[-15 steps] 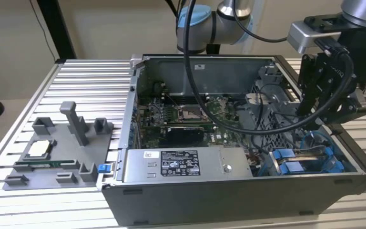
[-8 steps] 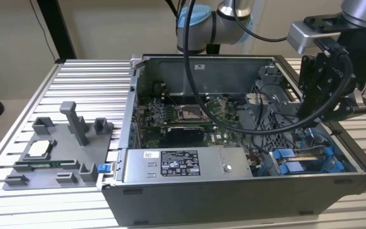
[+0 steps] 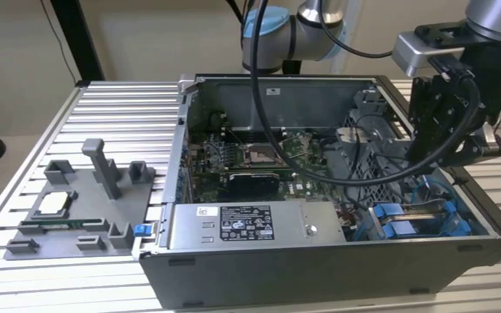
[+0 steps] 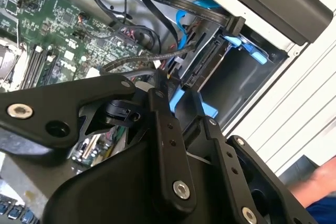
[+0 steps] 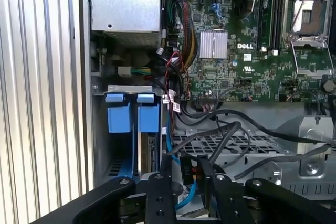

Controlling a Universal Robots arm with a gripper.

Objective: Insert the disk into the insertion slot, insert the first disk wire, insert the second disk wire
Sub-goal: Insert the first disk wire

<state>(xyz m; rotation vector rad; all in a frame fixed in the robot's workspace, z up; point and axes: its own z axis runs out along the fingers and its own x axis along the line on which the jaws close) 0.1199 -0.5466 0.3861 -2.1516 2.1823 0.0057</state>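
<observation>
setting: an open computer case [image 3: 320, 274] is lying on a slatted metal tabletop [image 3: 120, 111], with the arm reaching down into the case at the exterior view's right.
gripper: the gripper [image 5: 184, 178] is hanging inside the case, close above the drive corner; it is released.
disk: the disk [image 5: 151, 153] is sitting on edge inside the insertion slot [image 5: 126, 87], its blue carrier tab [image 5: 148, 116] showing at the slot's mouth.
neighbouring tab: a second blue tab [image 5: 118, 116] is standing just beside the first, in the same bay.
black connector: a small black connector [image 5: 188, 170] is lying at the gripper's tip, near the disk's end; whether it is touching the disk is not clear.
blue wire: a thin blue wire [image 5: 169, 153] is running along the disk's side toward the gripper.
cage: a perforated grey cage [image 5: 210, 142] is lying beside the slot, with black cables crossing over it.
motherboard: the green motherboard [image 5: 236, 51] is covering the case floor beyond the cage.
metal box: a grey metal box with a sticker [image 3: 250, 225] is sitting along the near wall of the case.
fixture: a grey fixture [image 3: 76, 208] is resting on the tabletop, right beside the case, at the exterior view's left.
</observation>
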